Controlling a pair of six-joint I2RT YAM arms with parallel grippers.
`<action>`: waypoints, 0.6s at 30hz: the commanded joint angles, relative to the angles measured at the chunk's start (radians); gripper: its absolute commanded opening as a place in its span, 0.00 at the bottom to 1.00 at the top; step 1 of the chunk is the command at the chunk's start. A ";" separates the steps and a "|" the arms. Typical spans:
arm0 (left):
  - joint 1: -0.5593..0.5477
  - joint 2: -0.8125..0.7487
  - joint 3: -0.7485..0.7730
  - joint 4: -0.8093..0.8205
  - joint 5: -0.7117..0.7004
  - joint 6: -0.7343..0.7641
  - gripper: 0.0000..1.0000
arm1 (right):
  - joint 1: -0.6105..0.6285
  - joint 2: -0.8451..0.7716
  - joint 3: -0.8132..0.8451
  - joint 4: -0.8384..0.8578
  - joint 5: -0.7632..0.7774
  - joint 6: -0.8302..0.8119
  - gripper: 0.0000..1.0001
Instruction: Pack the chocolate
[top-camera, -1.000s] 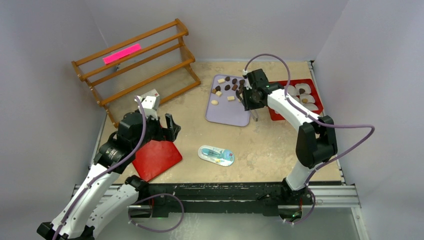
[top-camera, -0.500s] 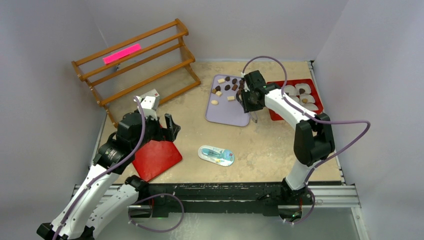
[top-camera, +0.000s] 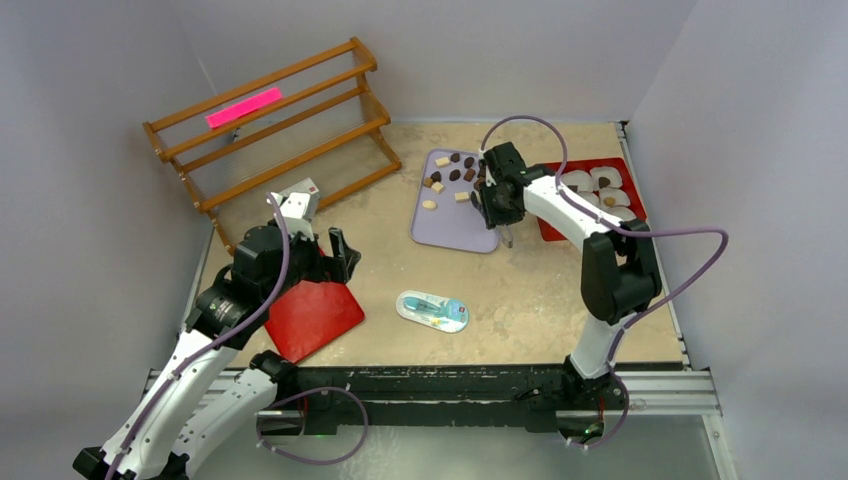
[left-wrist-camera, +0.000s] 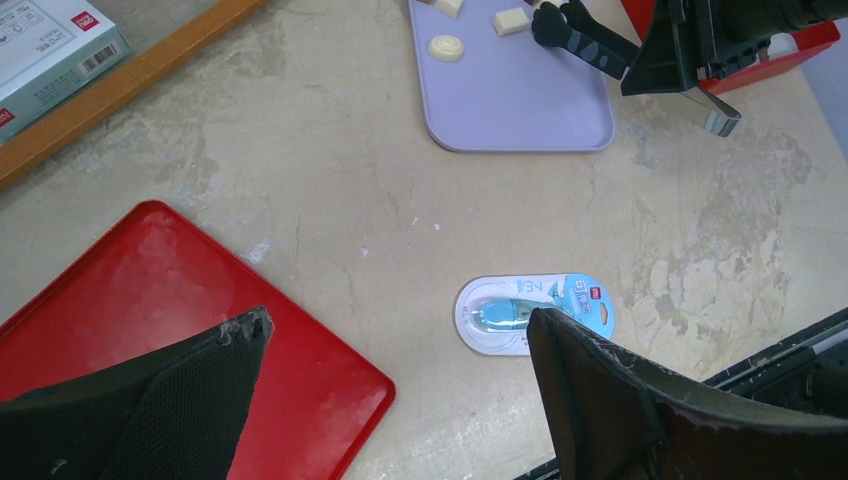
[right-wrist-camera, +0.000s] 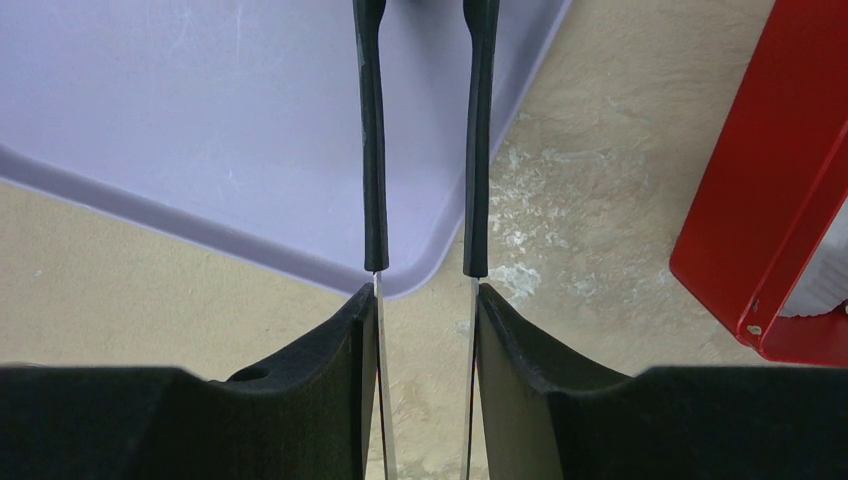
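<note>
The chocolate (top-camera: 455, 174), several dark brown and cream pieces, lies on the far half of a lilac tray (top-camera: 455, 228); three cream pieces show in the left wrist view (left-wrist-camera: 446, 46). My right gripper (top-camera: 497, 198) is shut on metal tongs (right-wrist-camera: 374, 150) with black-sleeved arms, held over the tray's right edge. The tong arms stand apart with nothing visible between them. A red box (top-camera: 556, 232) with white paper cups lies to the right; two cups hold a piece. My left gripper (left-wrist-camera: 397, 322) is open and empty, well above the table.
A red flat tray (top-camera: 312, 315) lies under my left gripper. A blue-and-white oval packet (top-camera: 432, 310) lies near the front middle. A wooden rack (top-camera: 270, 130) stands at the back left, with a small white box (top-camera: 302, 197) behind its front bar.
My right gripper with the tongs has lowered a little, still over the lilac tray's right edge. The left arm has not moved.
</note>
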 joint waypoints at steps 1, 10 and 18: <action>0.000 -0.009 0.005 0.027 -0.005 0.017 1.00 | 0.004 0.014 0.056 -0.007 0.019 -0.006 0.39; -0.001 -0.011 0.005 0.026 -0.006 0.017 1.00 | 0.003 0.018 0.065 -0.015 0.030 -0.008 0.31; 0.000 -0.008 0.005 0.029 -0.005 0.017 1.00 | 0.003 -0.024 0.054 -0.026 0.032 -0.010 0.27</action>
